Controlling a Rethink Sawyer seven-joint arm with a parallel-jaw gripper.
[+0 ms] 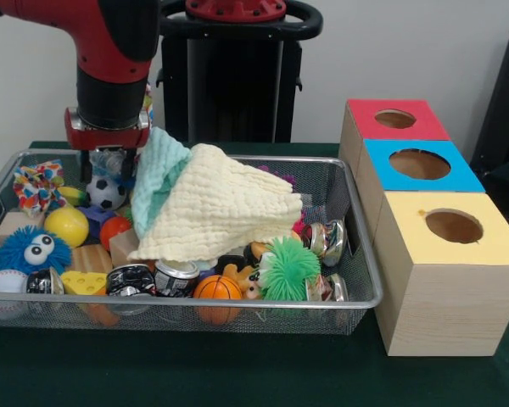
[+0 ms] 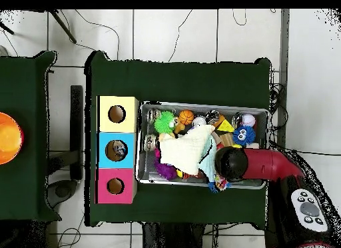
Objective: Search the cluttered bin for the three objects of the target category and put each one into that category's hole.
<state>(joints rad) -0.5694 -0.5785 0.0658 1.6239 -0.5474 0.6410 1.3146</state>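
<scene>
Over the cluttered bin [image 1: 237, 301], gripper [image 1: 108, 164] sits low beside the soccer ball [image 1: 107, 192]; fingers' state: open. Cloth [image 1: 216, 208] hides the bin's middle. Search step; next move likely lifts cloth before choosing among 3 holes.

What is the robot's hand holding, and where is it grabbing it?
Nothing: the gripper is down in the wire basket beside the cloth, fingertips spread among toys.
</scene>
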